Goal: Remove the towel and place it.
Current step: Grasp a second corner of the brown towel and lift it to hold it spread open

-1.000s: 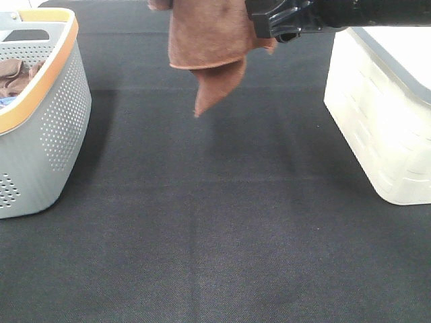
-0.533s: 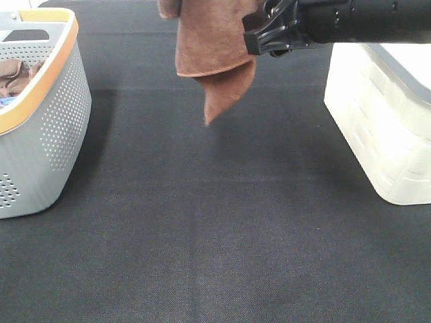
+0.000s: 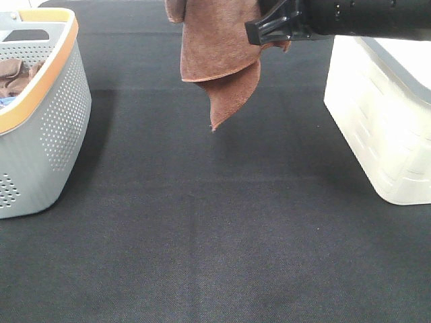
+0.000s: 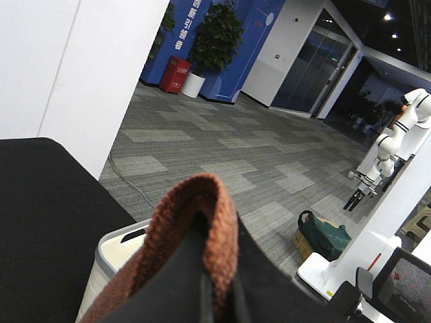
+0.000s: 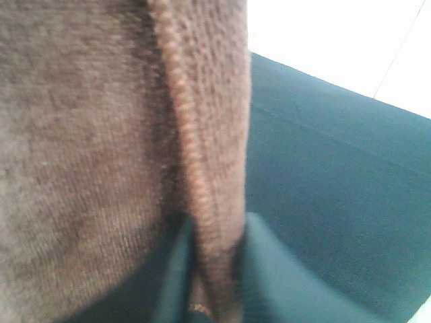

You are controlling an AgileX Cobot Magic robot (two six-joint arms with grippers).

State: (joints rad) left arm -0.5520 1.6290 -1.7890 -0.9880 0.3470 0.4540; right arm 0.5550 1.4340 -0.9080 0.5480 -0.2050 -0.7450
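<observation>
A brown towel (image 3: pixel 217 47) hangs in the air over the far middle of the black table, its pointed corner dangling just above the surface. My right gripper (image 3: pixel 268 30) reaches in from the right at the top of the exterior view and is shut on the towel's right edge. The right wrist view shows the towel's hem (image 5: pixel 202 168) pinched between its fingers (image 5: pixel 172 269). My left gripper (image 4: pixel 219 296) is shut on a fold of the towel (image 4: pixel 195 215). It is above the edge of the exterior view.
A grey perforated basket with an orange rim (image 3: pixel 50 128) stands at the left, with brown cloth (image 3: pixel 17 74) inside. A white basket (image 3: pixel 380 128) stands at the right. The black table (image 3: pixel 202 235) stretches between them.
The towel has moved to the right and a little lower, its hanging corner nearer the table. The right arm has shifted with it.
</observation>
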